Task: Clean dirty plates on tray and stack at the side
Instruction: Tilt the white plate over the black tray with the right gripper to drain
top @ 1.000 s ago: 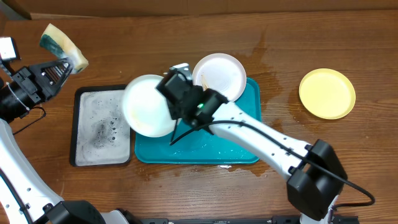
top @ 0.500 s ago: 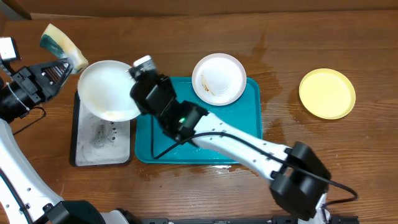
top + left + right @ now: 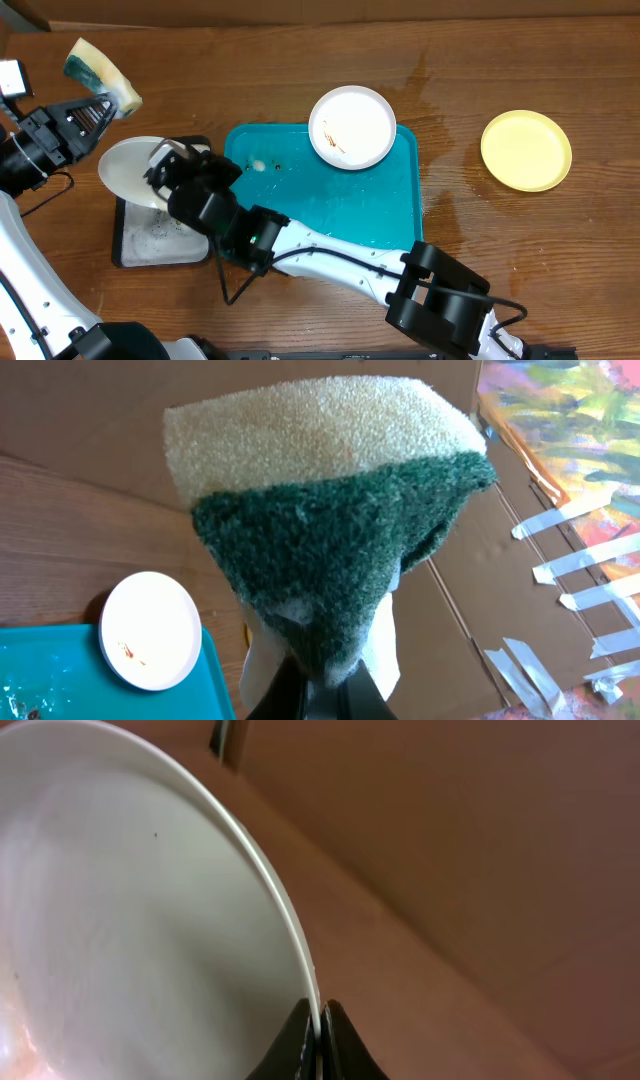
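Note:
My right gripper (image 3: pixel 163 160) is shut on the rim of a white plate (image 3: pixel 125 165) and holds it tilted over the small black-rimmed tray. In the right wrist view its fingertips (image 3: pixel 320 1020) pinch the plate's (image 3: pixel 120 920) edge. My left gripper (image 3: pixel 95 108) is shut on a yellow-and-green sponge (image 3: pixel 100 80), raised at the far left just above that plate; the sponge (image 3: pixel 320 510) fills the left wrist view. A second white plate (image 3: pixel 352 127) with brown smears sits on the far right corner of the teal tray (image 3: pixel 330 215). A pale yellow plate (image 3: pixel 526 150) lies on the table at right.
The black-rimmed tray (image 3: pixel 165 240) with a soapy white inside stands left of the teal tray. My right arm stretches across the teal tray's front left part. Wet patches mark the wood near the teal tray's far right corner. Small crumbs lie on the teal tray.
My right arm has carried the white plate leftwards, off the teal tray and over the black-rimmed tray, close to the sponge. The left arm and sponge have stayed put.

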Robot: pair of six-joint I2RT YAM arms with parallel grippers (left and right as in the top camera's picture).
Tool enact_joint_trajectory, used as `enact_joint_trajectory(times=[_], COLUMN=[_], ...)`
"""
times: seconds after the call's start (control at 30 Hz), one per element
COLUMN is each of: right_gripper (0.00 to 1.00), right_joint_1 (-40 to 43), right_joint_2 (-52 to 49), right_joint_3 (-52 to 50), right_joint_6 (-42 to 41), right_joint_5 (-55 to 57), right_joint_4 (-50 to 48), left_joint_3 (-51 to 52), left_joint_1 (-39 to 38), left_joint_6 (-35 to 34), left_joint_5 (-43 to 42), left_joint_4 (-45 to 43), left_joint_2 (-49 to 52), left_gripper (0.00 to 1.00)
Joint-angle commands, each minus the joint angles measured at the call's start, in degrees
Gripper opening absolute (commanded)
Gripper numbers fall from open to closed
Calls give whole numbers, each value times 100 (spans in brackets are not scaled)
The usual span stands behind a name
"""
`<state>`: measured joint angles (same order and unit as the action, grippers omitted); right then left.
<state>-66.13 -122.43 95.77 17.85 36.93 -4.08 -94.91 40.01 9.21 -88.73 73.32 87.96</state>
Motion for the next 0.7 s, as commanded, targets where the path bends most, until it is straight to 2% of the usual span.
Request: enact_joint_trajectory(times=[0.0,0.17,0.43,0.53,0.67], right_gripper=[4,4,4,4,4], right_joint_1=[-109,-197,-205,-205,-170], right_joint_2=[24,-118,-146,-146,-149], right_joint_3=[129,127,127,127,96], right_joint_6=[1397,2245,2267,1954,815], right_joint_5=[671,868,780,520,229], right_joint_4=[-476,-1121,-1237,-1047,-446], left_joint_3=[-81,-81,-81,-81,-81], left_joint_1=[9,9,9,9,9], left_joint_6=[155,155,155,153,153], left_joint_5=[-66,-66,-66,-66,-68], left_joint_4=[15,15,15,15,17], left_joint_2=[-87,-87,-87,-87,-87], left_gripper=[4,4,4,4,4])
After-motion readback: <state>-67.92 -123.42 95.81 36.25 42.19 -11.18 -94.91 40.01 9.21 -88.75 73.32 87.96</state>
